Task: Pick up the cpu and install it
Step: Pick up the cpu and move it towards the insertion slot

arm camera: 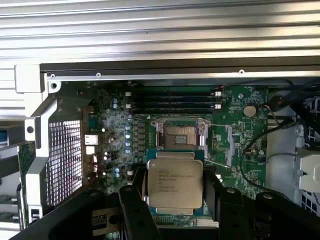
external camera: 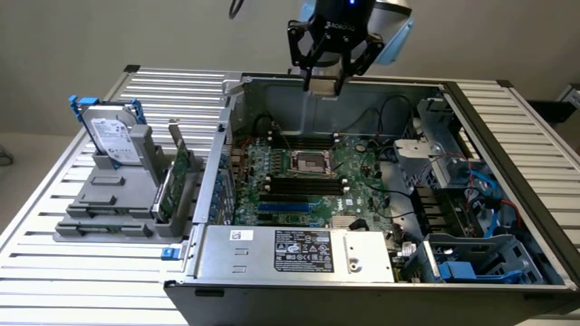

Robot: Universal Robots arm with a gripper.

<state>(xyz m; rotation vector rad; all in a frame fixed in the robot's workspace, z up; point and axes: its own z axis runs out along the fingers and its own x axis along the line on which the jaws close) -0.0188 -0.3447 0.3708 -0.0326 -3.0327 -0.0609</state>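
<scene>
Overhead, ROBOTIQ-marked gripper (external camera: 324,88) clamped on cpu (arm camera: 175,185), over open case (external camera: 363,302); cpu print illegible.

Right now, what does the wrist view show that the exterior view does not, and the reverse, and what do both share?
Wrist view adds: the cpu's printed top, gripped in the hand. Exterior view adds: the hard drive upright on a grey stand beside the case, and the power supply. Shared: the socket, the motherboard and the case.

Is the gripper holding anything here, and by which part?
Yes: the gripper holds the cpu, jaws closed on two opposite side edges, its metal top facing the wrist camera.
</scene>
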